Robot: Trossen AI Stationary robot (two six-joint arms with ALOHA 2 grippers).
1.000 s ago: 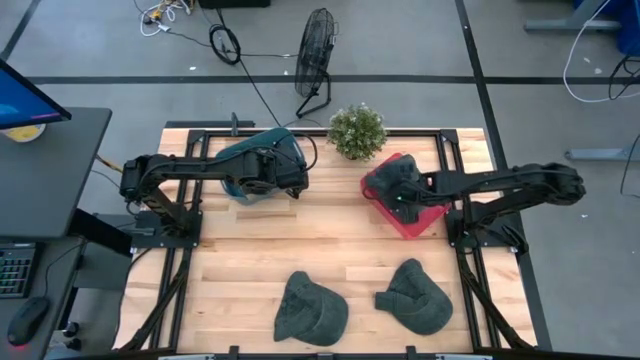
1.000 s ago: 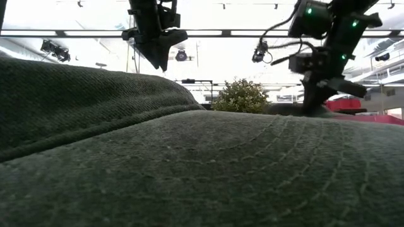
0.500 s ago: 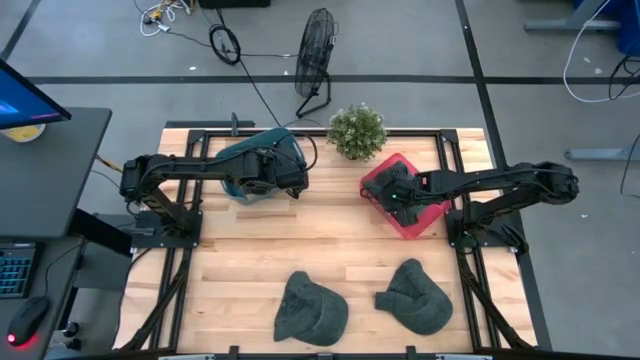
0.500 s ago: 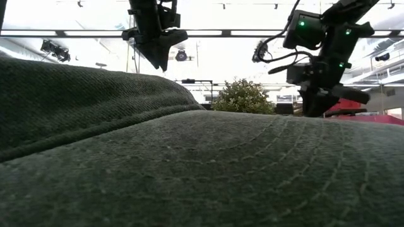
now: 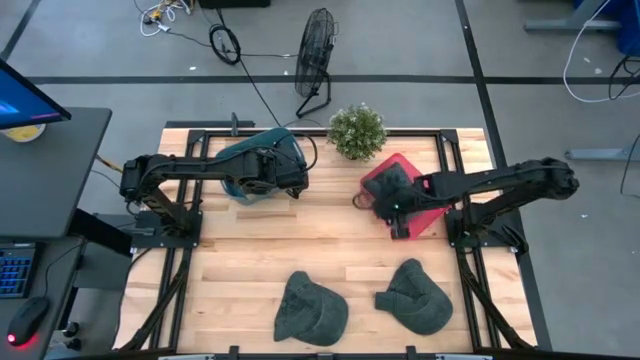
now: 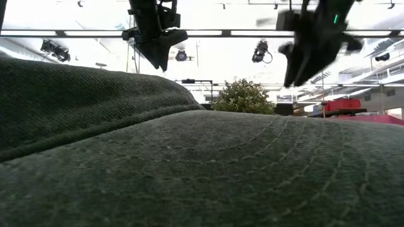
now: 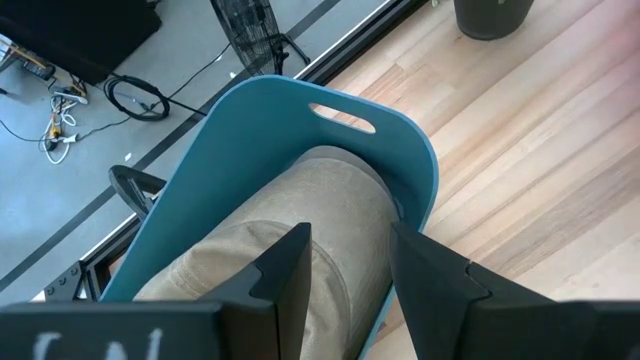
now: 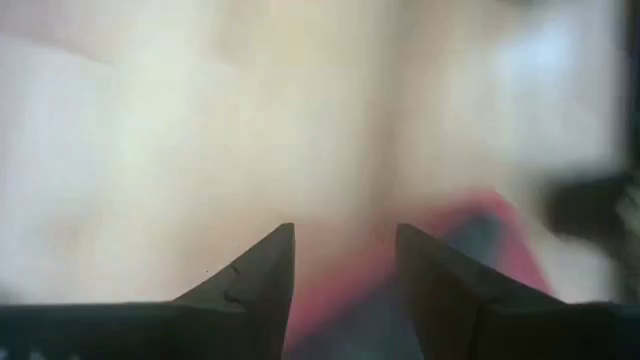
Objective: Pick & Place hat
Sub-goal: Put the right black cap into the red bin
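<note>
Two dark green hats (image 5: 310, 307) (image 5: 415, 295) lie flat on the table near its front edge; one hat (image 6: 202, 164) fills the low view. A tan hat (image 7: 310, 200) lies inside the blue bin (image 7: 300, 110) at the far left. My left gripper (image 7: 350, 265) hangs open above that hat, high over the bin (image 6: 158, 53). My right gripper (image 5: 383, 200) is open and raised (image 6: 297, 69) over the left part of the red bin (image 5: 425, 213); the blurred right wrist view shows nothing between its fingers (image 8: 345, 265).
A potted plant (image 5: 357, 130) stands at the far edge between the two bins. Black frame rails run along the table's left and right sides. Bare wood (image 5: 320, 240) lies between the bins and the two hats in front.
My right gripper has risen from low at the red bin to well above it and shifted a little toward the table's left. My left arm has kept still.
</note>
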